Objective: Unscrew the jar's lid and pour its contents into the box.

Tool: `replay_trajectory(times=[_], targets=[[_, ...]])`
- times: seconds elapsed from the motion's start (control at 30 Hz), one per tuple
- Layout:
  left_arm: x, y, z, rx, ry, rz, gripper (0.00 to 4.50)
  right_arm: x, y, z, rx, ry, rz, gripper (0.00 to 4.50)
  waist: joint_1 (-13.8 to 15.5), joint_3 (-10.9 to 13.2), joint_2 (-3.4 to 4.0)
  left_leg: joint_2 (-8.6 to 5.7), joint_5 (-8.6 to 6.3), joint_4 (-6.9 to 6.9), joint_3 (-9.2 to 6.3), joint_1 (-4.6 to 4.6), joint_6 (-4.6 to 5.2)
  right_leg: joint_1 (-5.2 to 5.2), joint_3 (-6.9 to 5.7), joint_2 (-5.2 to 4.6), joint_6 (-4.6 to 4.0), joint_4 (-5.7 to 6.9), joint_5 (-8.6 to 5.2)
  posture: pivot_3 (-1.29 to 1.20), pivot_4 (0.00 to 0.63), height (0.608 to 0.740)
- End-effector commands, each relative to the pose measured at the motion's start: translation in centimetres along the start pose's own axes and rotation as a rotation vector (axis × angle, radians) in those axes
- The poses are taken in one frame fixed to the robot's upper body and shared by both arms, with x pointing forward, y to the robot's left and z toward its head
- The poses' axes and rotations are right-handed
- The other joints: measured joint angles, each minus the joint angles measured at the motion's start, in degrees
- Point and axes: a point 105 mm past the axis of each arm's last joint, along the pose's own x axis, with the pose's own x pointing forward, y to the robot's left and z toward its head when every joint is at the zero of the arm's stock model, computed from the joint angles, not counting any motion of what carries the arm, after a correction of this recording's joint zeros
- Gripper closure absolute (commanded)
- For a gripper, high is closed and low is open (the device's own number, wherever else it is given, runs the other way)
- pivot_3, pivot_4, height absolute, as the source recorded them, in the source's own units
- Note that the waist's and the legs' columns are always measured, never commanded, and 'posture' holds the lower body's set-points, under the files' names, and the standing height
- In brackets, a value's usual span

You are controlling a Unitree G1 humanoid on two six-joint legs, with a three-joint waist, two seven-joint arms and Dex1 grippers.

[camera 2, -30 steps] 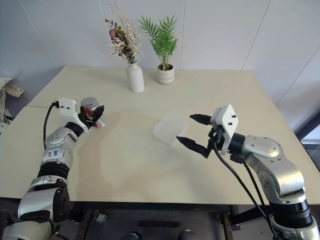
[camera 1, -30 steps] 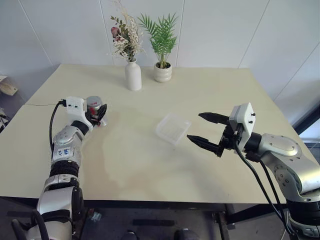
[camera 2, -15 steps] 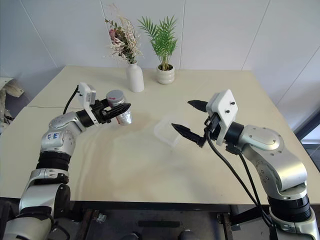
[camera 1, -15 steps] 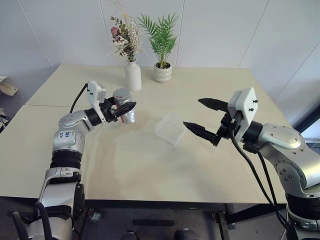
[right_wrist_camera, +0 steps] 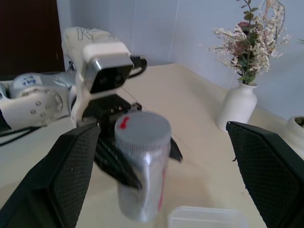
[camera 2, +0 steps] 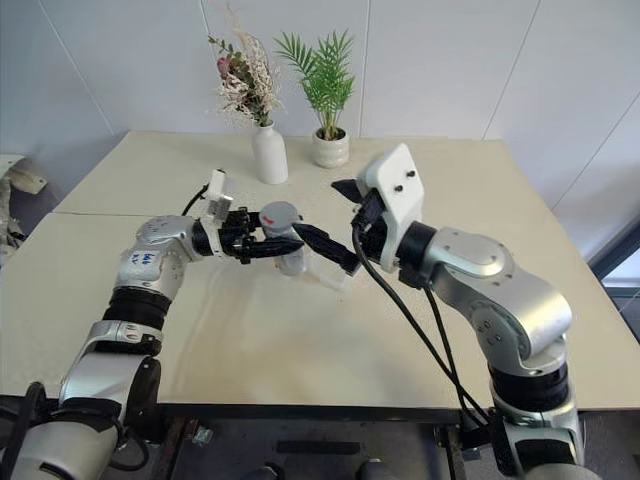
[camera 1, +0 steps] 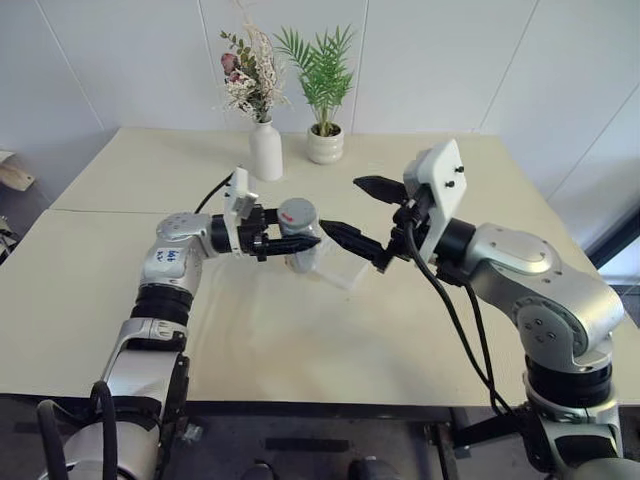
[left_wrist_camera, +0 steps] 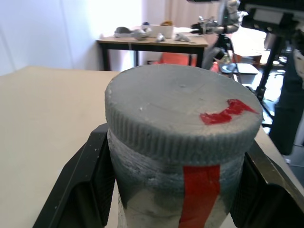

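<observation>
Two risks while pinching the jar [camera 1: 300, 240] aloft in the left tool [camera 1: 300, 243], just above the box [camera 1: 345, 268]: knocking it loose, or missing the lid [right_wrist_camera: 142, 128] with the wide-spread right tool [camera 1: 362, 215].

My two arms: silver shells, black joints, white camera heads

My left arm [camera 1: 165, 275] is built of rounded silver-grey segments split by black ribbed rings, with a small white sticker bearing blue marks on the forearm shell; a black cable loops from the white camera block [camera 1: 239, 190] at its wrist, and the left gripper [camera 1: 305, 241] ends in two slim black fingers. My right arm [camera 1: 530, 290] is bulkier, smooth silver with a black elbow band, and black cables hang below it. Its wrist carries a flat white housing [camera 1: 441, 185] dotted with small dark screws, and the right gripper [camera 1: 361, 215] has two pointed black fingers [right_wrist_camera: 76, 166] with a fine dimpled texture
</observation>
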Motion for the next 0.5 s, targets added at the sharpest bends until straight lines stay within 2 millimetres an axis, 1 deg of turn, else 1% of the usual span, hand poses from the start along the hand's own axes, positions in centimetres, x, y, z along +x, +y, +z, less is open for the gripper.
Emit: replay_trajectory(times=[0.03, 0.13, 0.27, 0.4, 0.5], targets=[[1.1, -0.3, 1.9, 0.069, -0.051, -0.07, 1.9, 1.1, 1.0, 0.6, 0.019, -0.022, 0.02, 0.0, -0.1, 0.0, 0.0, 0.0, 0.0, 0.0, 0.0, 0.0, 0.01, 0.0, 0.0, 0.0, 0.0, -0.01, 0.0, 0.0, 0.15, 0.74], [1.7, -0.7, 1.8, 0.056, -0.057, -0.11, 1.9, 1.9, 1.4, 0.5, 0.029, -0.02, 0.025, 0.0, 0.0, 0.0, 0.0, 0.01, -0.01, -0.01, 0.0, -0.01, 0.02, -0.02, 0.0, 0.01, -0.01, 0.01, 0.0, 0.0, 0.15, 0.74], [2.1, -0.8, 1.7, 0.038, -0.057, -0.126, 1.9, 2.5, 1.6, 0.4, 0.033, -0.012, 0.034, 0.0, -0.1, 0.0, 0.0, 0.01, -0.01, 0.0, 0.0, -0.02, 0.03, -0.02, 0.0, 0.01, -0.01, 0.01, -0.01, 0.0, 0.15, 0.74], [2.6, -1.1, 1.8, 0.028, -0.052, -0.152, 1.9, 3.1, 1.6, -0.2, 0.022, 0.009, 0.027, 0.0, -0.1, 0.0, 0.01, 0.01, -0.02, -0.01, -0.02, -0.02, 0.04, -0.03, 0.0, 0.02, 0.0, 0.01, -0.01, 0.0, 0.15, 0.74], [2.9, -1.0, 1.9, 0.026, -0.053, -0.151, 1.9, 3.4, 1.1, -0.8, 0.001, 0.038, 0.003, 0.0, -0.1, 0.0, 0.01, 0.01, -0.02, 0.0, -0.01, -0.02, 0.04, -0.03, 0.0, 0.01, 0.0, 0.01, -0.01, 0.0, 0.15, 0.74]])
